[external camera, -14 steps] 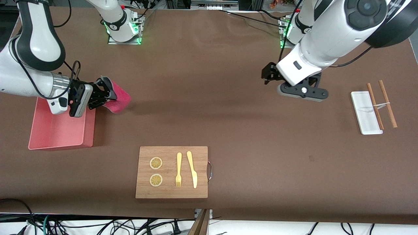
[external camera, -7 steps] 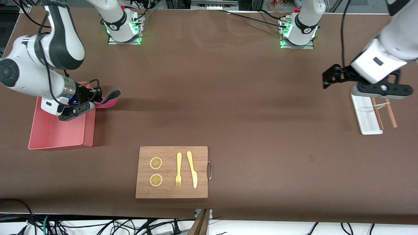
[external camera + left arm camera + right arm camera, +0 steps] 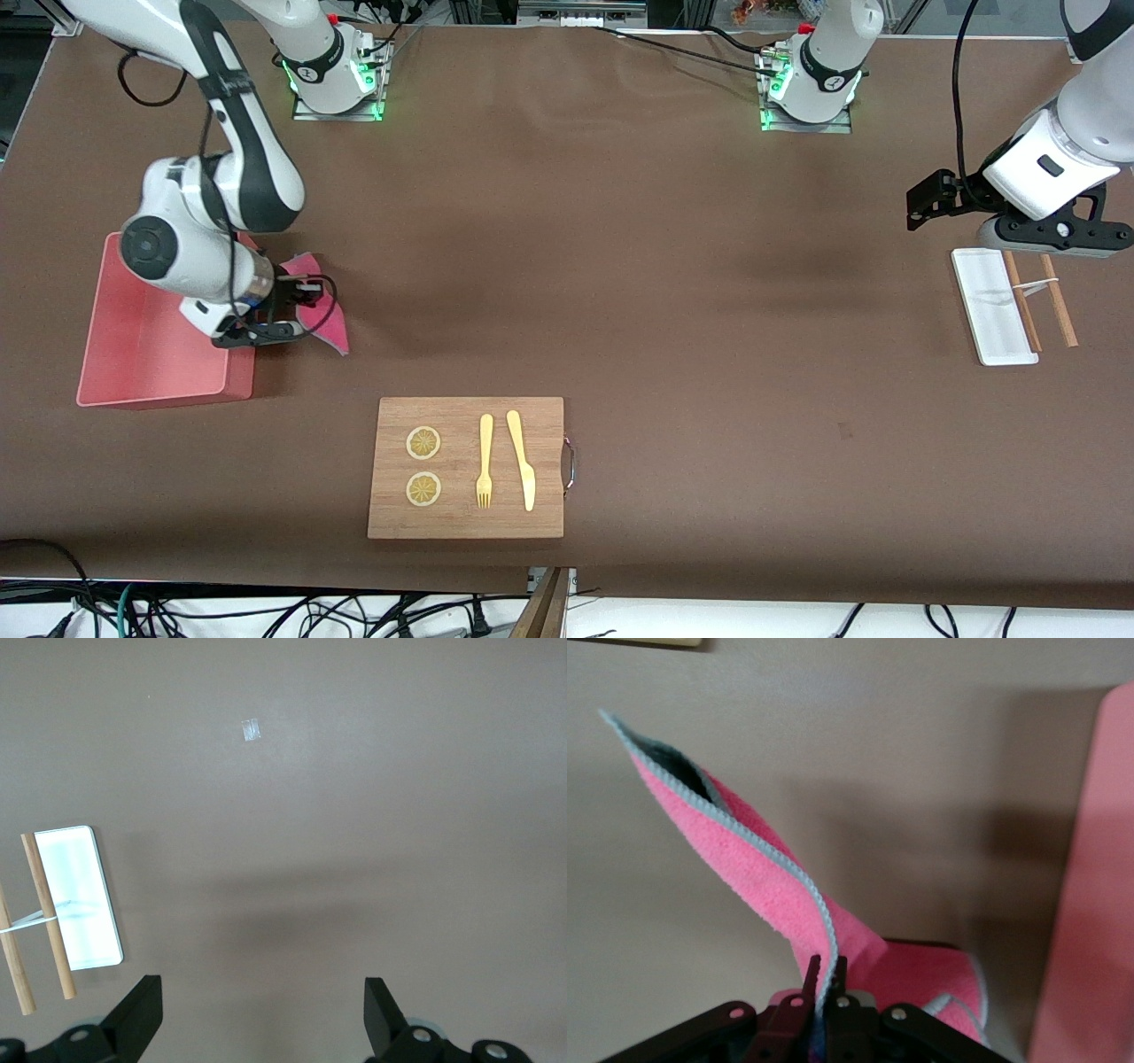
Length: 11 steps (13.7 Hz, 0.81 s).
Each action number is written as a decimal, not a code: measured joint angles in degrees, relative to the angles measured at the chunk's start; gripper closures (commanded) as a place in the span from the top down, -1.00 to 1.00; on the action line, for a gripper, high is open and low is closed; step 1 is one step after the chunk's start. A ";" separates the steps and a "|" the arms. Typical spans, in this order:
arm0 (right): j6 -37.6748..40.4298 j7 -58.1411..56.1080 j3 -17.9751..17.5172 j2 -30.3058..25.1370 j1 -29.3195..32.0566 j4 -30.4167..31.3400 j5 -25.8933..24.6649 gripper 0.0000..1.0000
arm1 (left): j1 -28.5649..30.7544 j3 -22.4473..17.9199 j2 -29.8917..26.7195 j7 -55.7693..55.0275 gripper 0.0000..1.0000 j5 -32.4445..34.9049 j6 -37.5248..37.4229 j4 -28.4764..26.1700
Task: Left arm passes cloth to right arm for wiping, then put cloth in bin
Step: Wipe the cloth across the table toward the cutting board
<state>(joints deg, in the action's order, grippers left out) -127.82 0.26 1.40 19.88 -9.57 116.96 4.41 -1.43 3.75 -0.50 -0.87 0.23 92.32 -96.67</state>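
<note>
The magenta cloth (image 3: 321, 312) is pinched in my right gripper (image 3: 297, 308), low over the brown table right beside the pink bin (image 3: 237, 377), on the bin's side toward the table's middle. In the right wrist view the black claw (image 3: 824, 979) is shut on the cloth's pale-trimmed edge (image 3: 766, 890), and the bin's wall (image 3: 1090, 904) runs along one side. My left gripper (image 3: 926, 202) hangs open and empty above the left arm's end of the table. Its fingers (image 3: 142, 1014) stand wide apart over bare table in the left wrist view.
A wooden cutting board (image 3: 465, 523) with two lemon slices, a fork and a knife lies near the front edge. A flat white tray (image 3: 988, 310) with two wooden chopsticks (image 3: 1054, 297) lies under the left arm, also in the left wrist view (image 3: 80, 895).
My right arm has swung round and brought the cloth down closer to the table beside the bin. My left arm has drawn back from mid-table to above the white tray.
</note>
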 measured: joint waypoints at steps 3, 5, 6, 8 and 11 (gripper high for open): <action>-4.90 9.01 -1.23 4.38 -3.27 -0.01 0.01 -1.00 | 0.02 0.01 0.00 0.03 1.00 0.00 0.02 0.04; -7.42 15.65 -2.05 6.28 -6.13 -0.03 0.02 -1.00 | 0.04 0.02 0.00 0.04 1.00 0.00 0.02 0.05; -8.38 18.62 -2.32 6.92 -7.77 -0.04 0.53 -1.00 | 0.04 0.04 0.00 0.05 1.00 0.00 0.02 0.06; -9.34 22.85 -2.58 7.70 -11.51 -0.69 4.28 -1.00 | 0.03 0.20 0.00 0.05 1.00 0.00 0.06 0.15; -10.06 30.13 -2.78 8.56 -18.12 -3.32 9.93 -1.00 | -0.03 0.44 0.00 0.05 1.00 0.00 0.22 0.40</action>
<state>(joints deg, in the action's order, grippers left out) -137.88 30.39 -1.38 28.44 -27.69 113.64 14.34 -1.46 4.20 -0.50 -0.82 0.23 92.54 -96.27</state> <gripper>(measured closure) 0.982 0.000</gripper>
